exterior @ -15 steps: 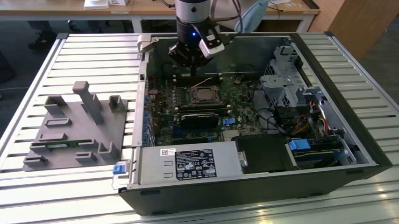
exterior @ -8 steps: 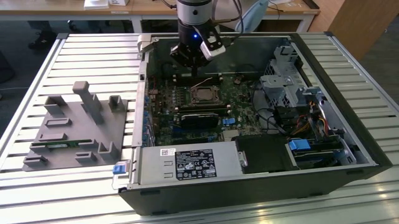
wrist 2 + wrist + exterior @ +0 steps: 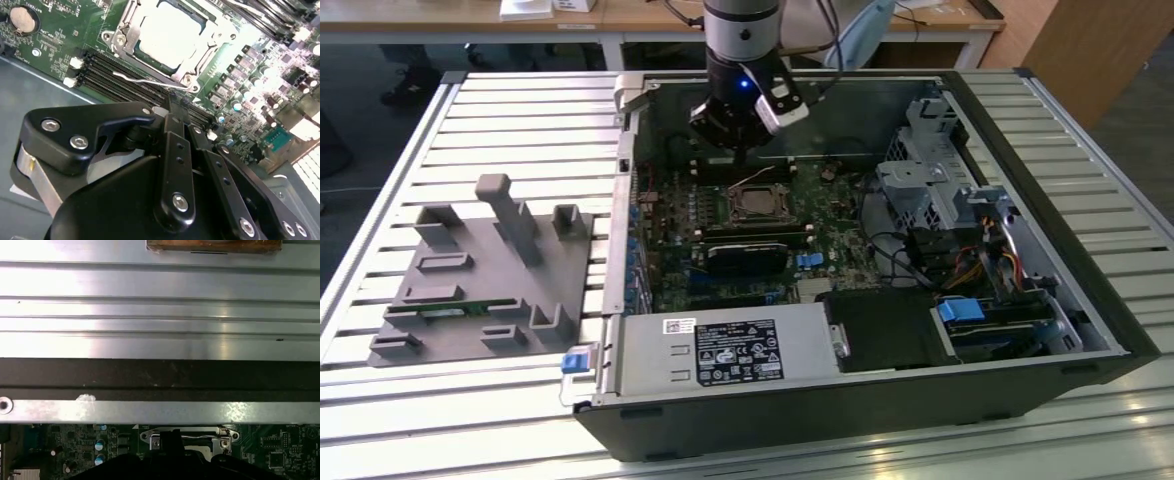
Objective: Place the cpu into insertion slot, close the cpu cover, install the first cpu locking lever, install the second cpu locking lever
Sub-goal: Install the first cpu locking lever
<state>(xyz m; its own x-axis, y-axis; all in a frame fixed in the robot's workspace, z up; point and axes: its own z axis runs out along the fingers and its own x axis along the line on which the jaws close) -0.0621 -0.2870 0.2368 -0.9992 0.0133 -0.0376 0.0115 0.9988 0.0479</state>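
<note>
Gripper (image 3: pixel 175 112) hovering at frame centre, fingers closed, gripping nothing. Cpu (image 3: pixel 170 30) sitting seated upper centre, light, rigid, fragile; lever (image 3: pixel 145 80) thin, springy, hooking near its free end.

cpu (image 3: pixel 165 37) in insertion slot (image 3: pixel 197 65)

Exterior overhead; wrist views near motherboard (image 3: pixel 65 55)

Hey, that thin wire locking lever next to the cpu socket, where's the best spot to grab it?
Probably the free end of the locking lever, approached from above on the memory slots side. It is a thin bare wire running along the cpu cover, its free end standing clear over the slots, while its other end tucks in at the socket corner.
</note>
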